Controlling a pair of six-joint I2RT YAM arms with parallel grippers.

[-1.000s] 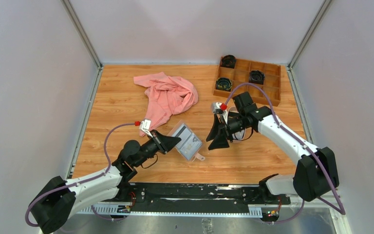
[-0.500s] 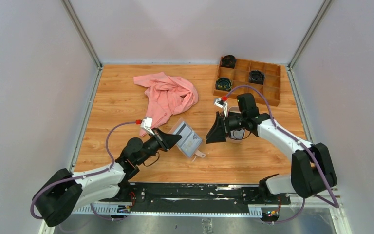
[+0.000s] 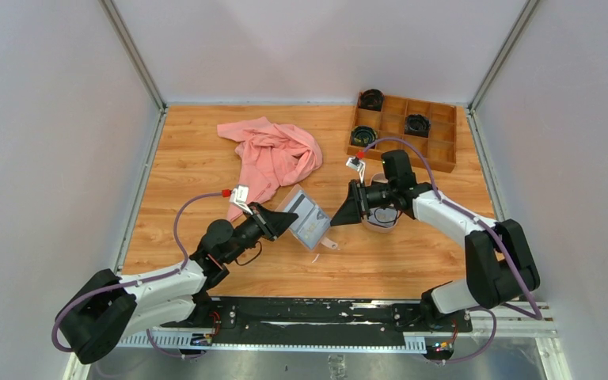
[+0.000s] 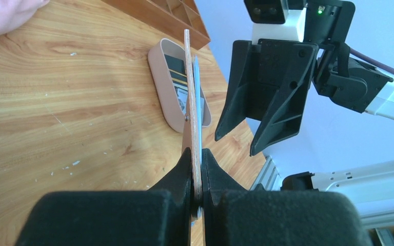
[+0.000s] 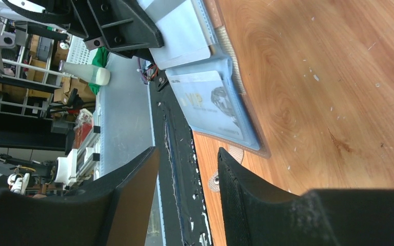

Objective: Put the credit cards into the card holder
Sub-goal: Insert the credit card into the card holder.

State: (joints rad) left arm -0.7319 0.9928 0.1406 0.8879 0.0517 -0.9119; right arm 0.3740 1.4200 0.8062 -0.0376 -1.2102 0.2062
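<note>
The holder (image 3: 310,222) is pinched at its near edge by the L gripper (image 4: 196,154), whose fingers are shut tight on it w/ no gap seen. It is held open over mid-table (image 3: 190,174), approx. upright and edge-on from the L wrist. The light blue pockets are turned toward the R gripper (image 3: 343,212), and a snap tab is seen hanging at the lower corner. A pale card (image 5: 208,100) is seen tucked in one pocket. The print on it is turned sideways, poss. "VIP", and cannot be read for sure.

The R gripper is about half open w/ nothing held. It is poised just beside the holder's right edge, apart from it.

A pinkish tray (image 4: 158,82) is seen on the table beyond the holder, under the R arm. Cards (image 4: 176,69) are lying in it, the top one black w/ pale stripes. No text on it can be made out.

A pink cloth (image 3: 273,158) is bunched at the rear. A wooden box (image 3: 443,131) is set in the far right corner.
</note>
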